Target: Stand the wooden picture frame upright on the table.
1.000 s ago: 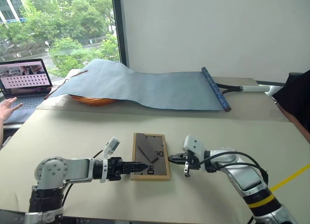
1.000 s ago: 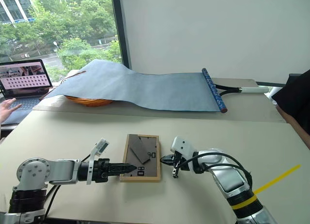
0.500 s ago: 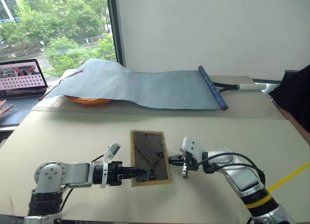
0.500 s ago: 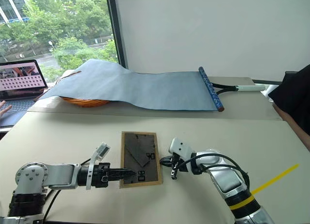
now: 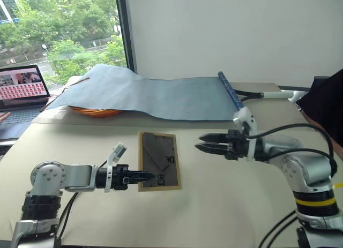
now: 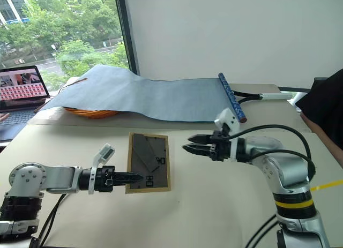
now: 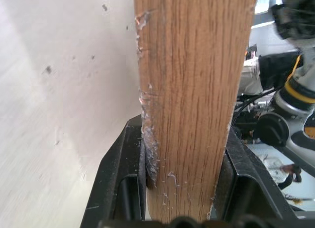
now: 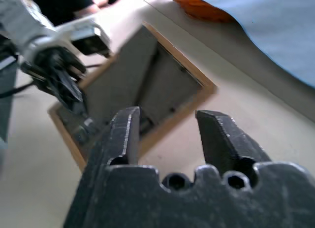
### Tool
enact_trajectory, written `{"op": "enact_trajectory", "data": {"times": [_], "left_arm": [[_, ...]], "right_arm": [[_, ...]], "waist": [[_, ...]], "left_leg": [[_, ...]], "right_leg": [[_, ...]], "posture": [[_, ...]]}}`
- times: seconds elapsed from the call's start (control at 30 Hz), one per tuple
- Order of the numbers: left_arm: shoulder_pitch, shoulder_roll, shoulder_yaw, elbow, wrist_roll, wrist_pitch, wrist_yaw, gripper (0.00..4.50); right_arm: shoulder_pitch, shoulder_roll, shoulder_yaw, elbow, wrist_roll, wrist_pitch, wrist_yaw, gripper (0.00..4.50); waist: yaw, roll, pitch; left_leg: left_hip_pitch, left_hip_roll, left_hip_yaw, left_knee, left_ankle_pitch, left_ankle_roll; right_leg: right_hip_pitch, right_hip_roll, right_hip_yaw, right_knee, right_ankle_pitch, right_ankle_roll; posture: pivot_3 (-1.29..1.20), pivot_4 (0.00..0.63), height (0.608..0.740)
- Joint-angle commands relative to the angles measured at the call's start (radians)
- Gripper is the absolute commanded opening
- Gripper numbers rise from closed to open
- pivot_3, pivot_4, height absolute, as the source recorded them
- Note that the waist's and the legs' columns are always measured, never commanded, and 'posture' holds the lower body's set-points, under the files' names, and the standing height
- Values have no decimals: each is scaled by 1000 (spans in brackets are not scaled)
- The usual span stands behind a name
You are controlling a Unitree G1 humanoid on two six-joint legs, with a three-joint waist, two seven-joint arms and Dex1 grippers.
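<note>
The wooden picture frame [image 5: 158,161] is on the beige table [image 5: 230,210] with its dark grey back and stand flap facing up. My left gripper [image 5: 151,177] is shut on the frame's near left edge. In the left wrist view, light wood [image 7: 192,90] sits between the two black fingers [image 7: 115,183]. That side of the frame looks slightly raised. My right gripper [image 5: 198,142] hangs open above the table, right of the frame and apart from it. The right wrist view has its open fingers [image 8: 125,134] with the frame [image 8: 147,85] beyond them.
A blue-grey sheet [image 5: 161,95] with a dark rolled end [image 5: 229,92] drapes over an orange basket [image 5: 99,111] at the back. A laptop [image 5: 19,87] stands at the far left. A person in dark clothing [image 5: 324,103] is at the right edge.
My left gripper closed on the frame's edge and lifted a little. My right gripper rose from beside the frame's right edge and opened.
</note>
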Motion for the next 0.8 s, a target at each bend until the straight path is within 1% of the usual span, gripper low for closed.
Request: {"op": "enact_trajectory", "data": {"times": [0.03,0.07,0.13,0.27,0.4,0.67,0.73,0.8], "left_arm": [[-49,-21,-20,-11,7,4,-45,1149],[-57,-27,-21,-10,5,4,-46,1149],[-66,-32,-24,-11,4,6,-50,1149],[-69,-36,-22,-8,5,13,-54,1149],[-59,-28,-11,18,31,19,-65,1149],[-47,-10,1,57,55,54,-134,1149],[-51,1,-5,69,33,59,-162,1149],[-57,16,-16,90,-2,60,-185,1149]], "right_arm": [[-29,47,118,37,-84,-76,-26,3887],[-36,65,147,62,-105,-96,-28,4204],[-45,85,197,102,-142,-135,-17,4204],[-44,103,240,129,-172,-191,18,4204],[-18,121,202,47,-100,-224,75,4204],[50,33,80,-95,0,-213,110,4204],[63,12,67,-101,-17,-226,98,4204],[73,-19,68,-80,-84,-274,77,4204]], "waist": [[0,0,0],[0,0,0],[2,0,0],[5,0,0],[6,0,0],[13,0,0],[13,0,0],[10,0,0]], "left_leg": [[-2,0,0,0,0,0],[-4,0,0,1,0,0],[-6,0,-1,2,0,0],[-7,0,-1,2,0,0],[-7,0,-1,2,0,0],[-7,0,-2,2,1,-1],[-7,0,-2,2,1,-1],[-7,0,-2,2,1,-1]], "right_leg": [[-1,0,0,0,0,0],[-3,0,-1,0,0,0],[-4,0,-1,0,0,0],[-4,0,-2,0,0,0],[-4,0,-2,0,0,0],[-4,0,-2,0,0,0],[-4,0,-2,0,0,0],[-4,0,-2,0,0,0]], "posture": [[0,150,684],[0,150,684],[0,150,684],[0,150,684],[0,150,684],[0,150,684],[0,150,684],[0,150,684]]}}
